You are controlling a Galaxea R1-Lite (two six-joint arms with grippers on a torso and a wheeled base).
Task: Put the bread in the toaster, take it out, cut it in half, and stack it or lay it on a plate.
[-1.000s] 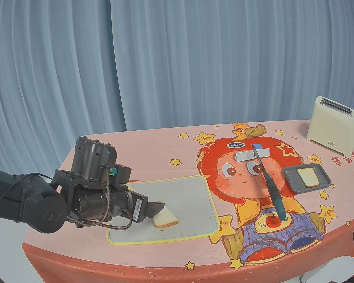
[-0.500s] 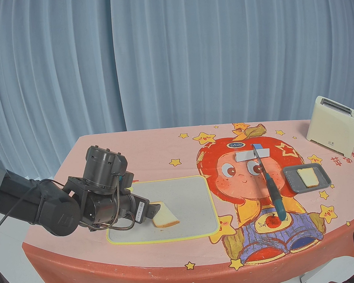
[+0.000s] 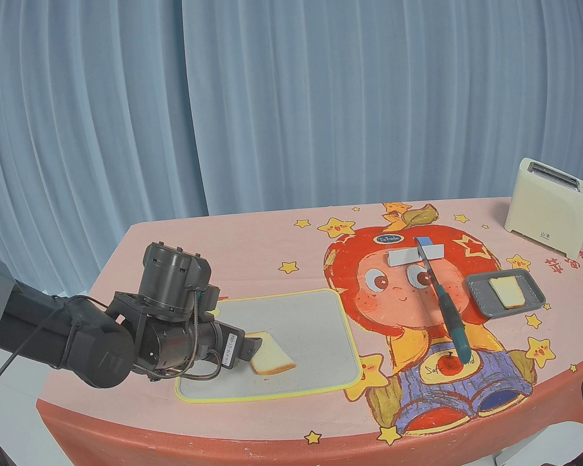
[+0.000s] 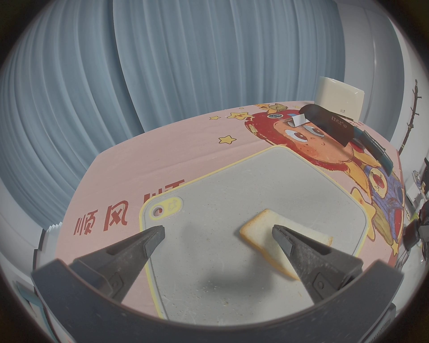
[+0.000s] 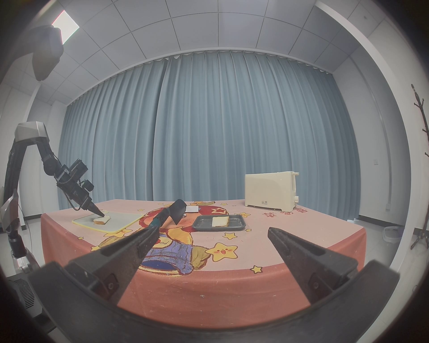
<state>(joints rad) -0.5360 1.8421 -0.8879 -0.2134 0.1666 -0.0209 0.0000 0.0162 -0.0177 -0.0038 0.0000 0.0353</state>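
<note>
Round-fronted table w/ a pink cartoon-print tablecloth (image 3: 239, 247), blue pleated curtain (image 3: 294, 78) behind. At the near left lies a grey rectangular cutting board (image 3: 311, 328) w/ a yellow rim. Near its middle a pale, brown-crusted half slice of bread (image 3: 274, 361) lies flat. The black left gripper (image 3: 252, 347) comes in from the left, low over the board, fingers spread wide apart & holding nothing. In the left wrist view one fingertip sits over the bread's end, the other over bare board near the yellow hanging hole. Can't tell whether that finger touches the bread.

Right of the board, on the cartoon face, lies a knife (image 3: 447, 309) w/ a dark blade & teal handle, blade toward the far side, handle nearest. Its blade crosses a small white rectangular strip (image 3: 402, 257). Just right of the knife, a dark grey rectangular tray (image 3: 484, 298) holds a second half slice (image 3: 507, 292), lying flat. At the far right corner stands a cream boxy toaster (image 3: 549, 207), slot on top, well apart from the tray.

The black right gripper (image 5: 213, 232) hangs off the table's near-right side, facing the table, fingers apart & empty.
</note>
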